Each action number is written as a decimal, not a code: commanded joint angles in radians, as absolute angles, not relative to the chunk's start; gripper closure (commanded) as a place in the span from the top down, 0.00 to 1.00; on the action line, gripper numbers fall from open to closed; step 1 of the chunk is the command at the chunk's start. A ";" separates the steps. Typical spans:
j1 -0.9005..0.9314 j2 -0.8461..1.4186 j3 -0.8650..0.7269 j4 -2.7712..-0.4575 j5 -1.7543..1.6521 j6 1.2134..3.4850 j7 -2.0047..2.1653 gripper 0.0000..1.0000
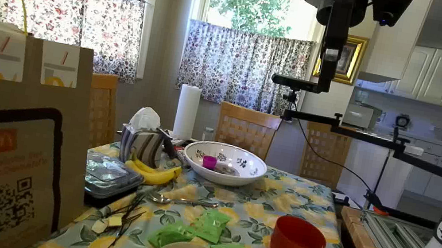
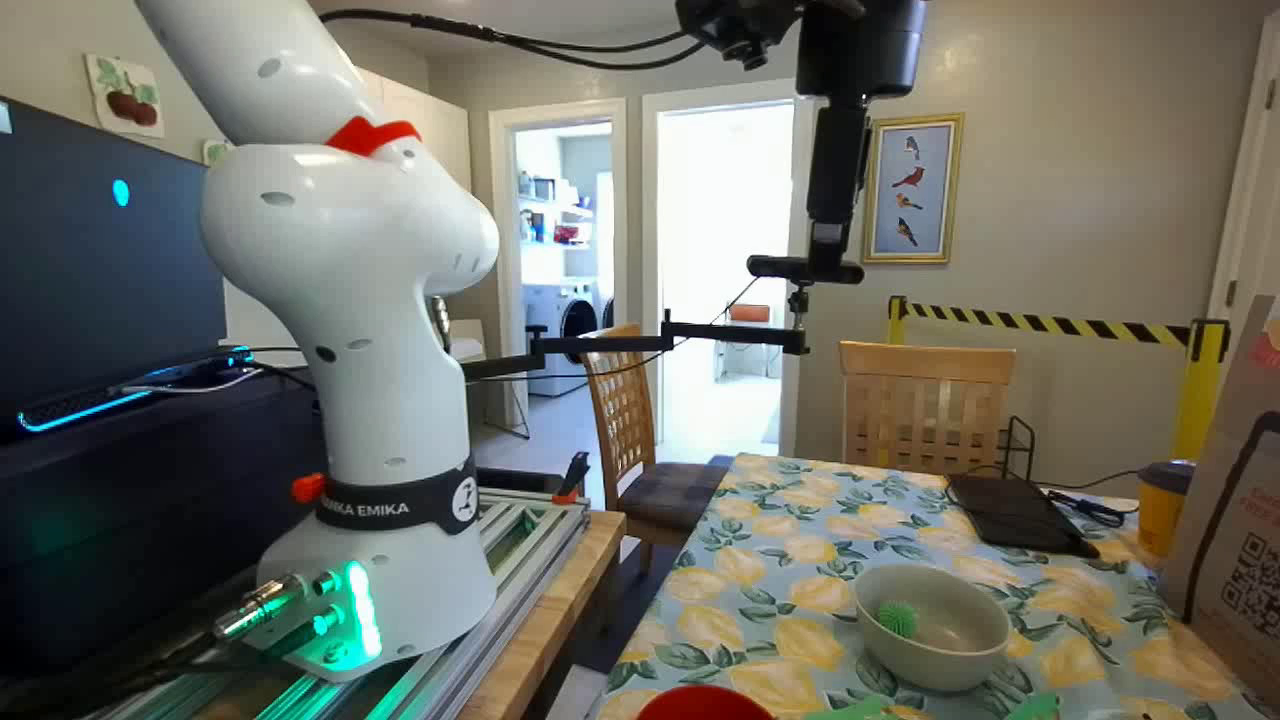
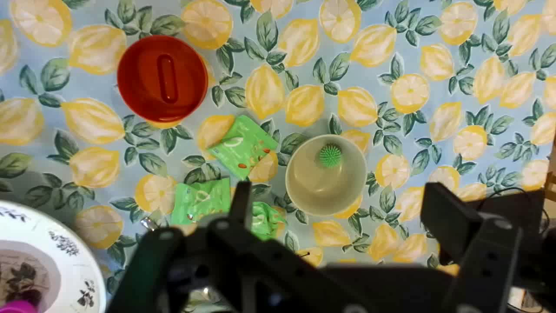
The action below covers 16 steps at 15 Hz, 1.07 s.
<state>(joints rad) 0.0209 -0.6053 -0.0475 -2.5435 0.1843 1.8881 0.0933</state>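
1. The fingers (image 3: 449,216) are spread wide apart, with nothing gripped between them; in both exterior views they are seen well above the surface (image 2: 740,600).
2. Well below them, a beige bowl (image 3: 306,184) is set upright; in the wrist view it is seen past the fingertips, across from the gap between them. It is round, plain and smooth.
3. Inside it, a small green ball (image 3: 330,155), covered in short spikes, is seen near the wall.
4. Beside the bowl, three bright green packets (image 3: 245,145) are strewn; on one, brown nut shapes are printed.
5. Beyond the packets, a red bowl (image 3: 143,82) is placed, its floor marked with an oblong outline.
6. Farther off, a white bowl (image 3: 76,269) is decorated with leafy prints, and a pink cup (image 1: 209,162) is contained in it.
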 commanded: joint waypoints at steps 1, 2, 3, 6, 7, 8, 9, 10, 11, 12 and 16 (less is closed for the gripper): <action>0.005 -0.604 -0.034 -2.541 0.192 1.884 0.086 1.00; 0.005 -0.604 -0.034 -2.541 0.192 1.884 0.086 1.00; 0.005 -0.604 -0.034 -2.541 0.192 1.884 0.086 1.00; 0.005 -0.604 -0.034 -2.541 0.192 1.884 0.086 1.00; 0.005 -0.604 -0.034 -2.541 0.192 1.884 0.086 1.00; 0.005 -0.604 -0.034 -2.541 0.192 1.884 0.086 1.00; 0.005 -0.604 -0.034 -2.541 0.192 1.884 0.086 1.00; 0.005 -0.604 -0.034 -2.541 0.192 1.884 0.086 1.00; 0.016 -0.654 -0.025 -2.559 0.180 1.890 0.058 1.00; 0.014 -0.659 -0.020 -2.550 0.197 1.889 0.084 1.00; -0.043 -0.592 -0.009 -2.540 0.201 2.115 0.203 1.00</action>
<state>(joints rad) 0.0000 -0.6267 -0.0141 -2.5373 0.1845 1.9743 0.1625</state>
